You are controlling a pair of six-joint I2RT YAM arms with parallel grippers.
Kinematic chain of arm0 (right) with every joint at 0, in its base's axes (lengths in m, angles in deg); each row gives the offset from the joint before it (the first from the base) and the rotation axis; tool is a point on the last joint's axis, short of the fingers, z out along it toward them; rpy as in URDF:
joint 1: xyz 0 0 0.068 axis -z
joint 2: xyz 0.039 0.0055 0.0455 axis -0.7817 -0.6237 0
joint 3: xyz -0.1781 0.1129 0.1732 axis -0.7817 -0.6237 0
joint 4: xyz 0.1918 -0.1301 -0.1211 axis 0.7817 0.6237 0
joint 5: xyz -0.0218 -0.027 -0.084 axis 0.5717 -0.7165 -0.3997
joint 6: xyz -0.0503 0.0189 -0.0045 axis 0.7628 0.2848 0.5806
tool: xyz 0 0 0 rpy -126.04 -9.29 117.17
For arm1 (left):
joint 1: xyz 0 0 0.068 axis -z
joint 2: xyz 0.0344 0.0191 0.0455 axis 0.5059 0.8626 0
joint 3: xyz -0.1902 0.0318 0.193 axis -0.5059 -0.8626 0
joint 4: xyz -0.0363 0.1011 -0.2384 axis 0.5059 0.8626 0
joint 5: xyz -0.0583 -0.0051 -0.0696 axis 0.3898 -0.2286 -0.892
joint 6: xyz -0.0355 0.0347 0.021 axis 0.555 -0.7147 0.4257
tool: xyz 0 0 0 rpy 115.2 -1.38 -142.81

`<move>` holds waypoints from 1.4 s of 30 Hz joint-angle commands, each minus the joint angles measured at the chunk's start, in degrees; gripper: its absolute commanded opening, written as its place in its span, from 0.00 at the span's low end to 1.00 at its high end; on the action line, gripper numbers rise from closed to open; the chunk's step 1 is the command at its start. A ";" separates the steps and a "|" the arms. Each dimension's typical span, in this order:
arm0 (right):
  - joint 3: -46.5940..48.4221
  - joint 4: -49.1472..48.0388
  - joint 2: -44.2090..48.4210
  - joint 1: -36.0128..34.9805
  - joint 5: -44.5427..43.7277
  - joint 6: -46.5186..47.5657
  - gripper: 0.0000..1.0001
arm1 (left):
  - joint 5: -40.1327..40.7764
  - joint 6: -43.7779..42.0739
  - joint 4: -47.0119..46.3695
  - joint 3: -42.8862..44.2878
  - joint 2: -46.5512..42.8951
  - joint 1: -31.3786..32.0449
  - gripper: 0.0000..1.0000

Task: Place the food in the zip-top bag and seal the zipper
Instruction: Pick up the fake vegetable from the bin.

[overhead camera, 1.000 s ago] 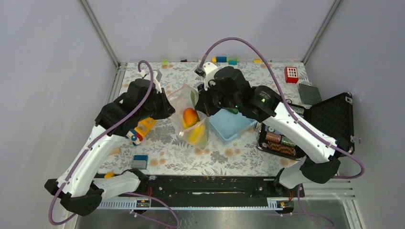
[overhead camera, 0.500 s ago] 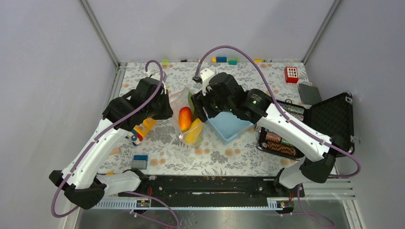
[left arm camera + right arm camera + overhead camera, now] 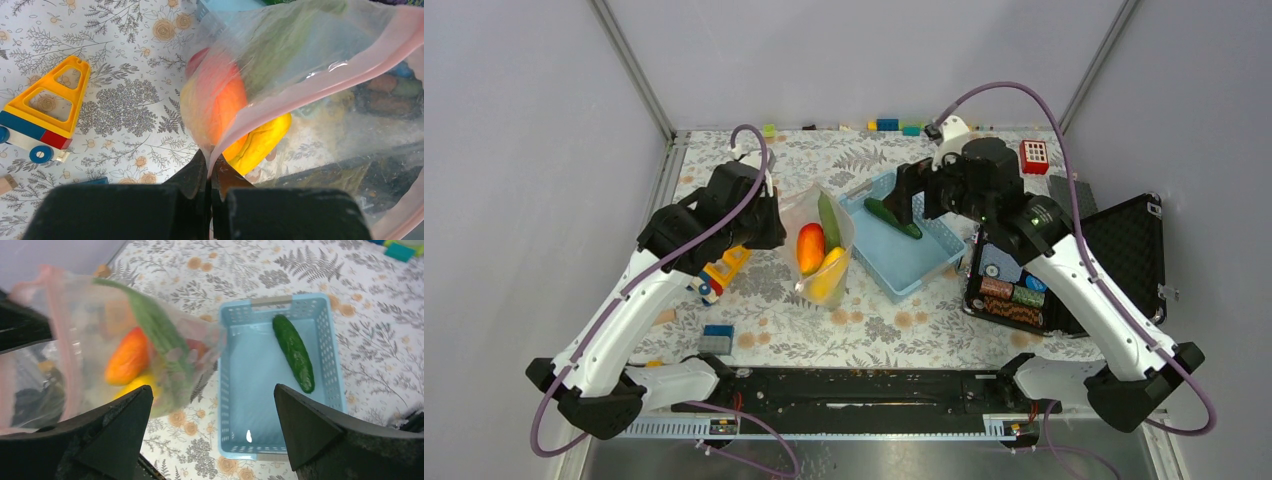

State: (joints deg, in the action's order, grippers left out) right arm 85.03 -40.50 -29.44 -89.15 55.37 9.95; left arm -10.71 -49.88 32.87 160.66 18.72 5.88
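The clear zip-top bag stands with its mouth held up between the two arms. My left gripper is shut on the pink zipper edge of the bag. Inside the bag are an orange-red fruit, a yellow fruit and a long green pod. A green cucumber lies in the light blue basket. My right gripper is open and empty. It hovers above the basket's far side, just right of the bag.
A yellow toy vehicle and small blocks lie left of the bag. An open black case with cylinders stands at the right. A red block, a grey plate and coloured blocks are at the back.
My right gripper opened and drew back to the right, from the bag's mouth to above the basket. The green pod now lies in the bag. The left gripper kept its hold.
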 commanded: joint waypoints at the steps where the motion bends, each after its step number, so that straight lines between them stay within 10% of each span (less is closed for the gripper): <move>1: -4.64 -4.20 -1.05 6.09 4.82 -2.38 1.00 | 2.43 -1.00 -3.37 1.47 -3.03 0.03 0.00; 17: 3.02 -6.15 -33.79 10.85 7.92 23.10 1.00 | 4.78 -0.43 -4.28 0.20 -5.57 -0.72 0.00; 42: 16.71 -0.12 -54.02 5.43 -7.57 44.83 0.79 | -4.35 0.12 -8.66 -4.29 -2.93 -6.82 0.00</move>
State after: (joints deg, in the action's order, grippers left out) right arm 97.44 -42.90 -82.29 -83.29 51.28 52.48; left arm -13.44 -49.86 28.24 156.77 16.94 -0.48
